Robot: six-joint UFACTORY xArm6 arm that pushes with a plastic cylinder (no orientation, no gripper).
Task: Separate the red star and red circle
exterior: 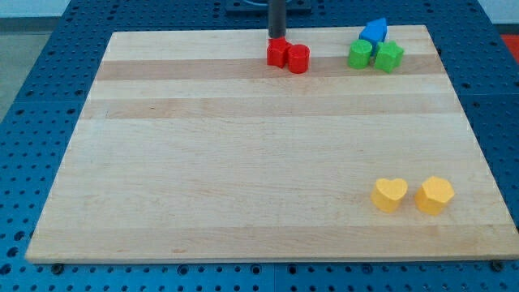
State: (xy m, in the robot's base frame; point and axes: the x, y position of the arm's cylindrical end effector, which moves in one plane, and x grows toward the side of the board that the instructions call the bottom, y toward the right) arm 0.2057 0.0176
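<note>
The red star (278, 53) and the red circle (298, 58) sit side by side and touching near the view's top edge of the wooden board (243, 154), star on the left. My tip (277, 37) stands just above the red star, at its top edge, close to or touching it.
A blue block (375, 32), a green circle (360, 55) and a green star (389, 57) cluster at the top right. A yellow heart (390, 195) and a yellow hexagon (435, 195) lie at the bottom right. The board's top edge is right behind the tip.
</note>
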